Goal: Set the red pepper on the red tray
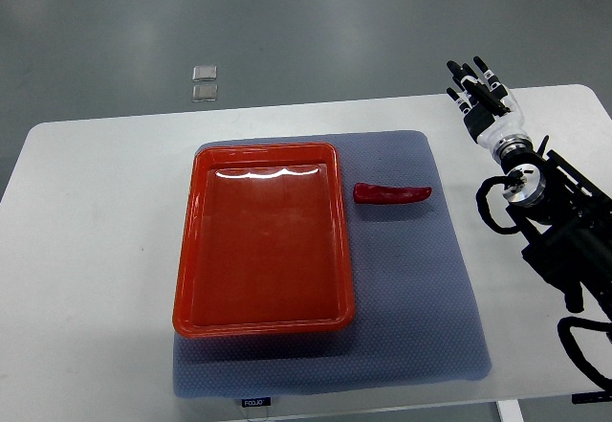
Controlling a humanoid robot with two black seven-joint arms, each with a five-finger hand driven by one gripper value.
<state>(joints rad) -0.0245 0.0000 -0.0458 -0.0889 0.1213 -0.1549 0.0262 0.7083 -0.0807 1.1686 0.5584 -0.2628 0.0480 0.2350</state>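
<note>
top view | red pepper (392, 193) lies left-right | tapered tip right

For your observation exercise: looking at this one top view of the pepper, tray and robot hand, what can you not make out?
- Right hand: seen from the palm side, so its back is hidden.
- Right arm: cut off by the right edge.
- Two small squares on the floor: too small to identify.
- Label on the mat: print too small.
- Left arm: out of view.

cam: my only view, top | aim: steeply down on the worktop (96, 250) from the robot's side | range: mid, whole worktop framed, grey floor (287, 30) beyond its far edge | overlap: none
</note>
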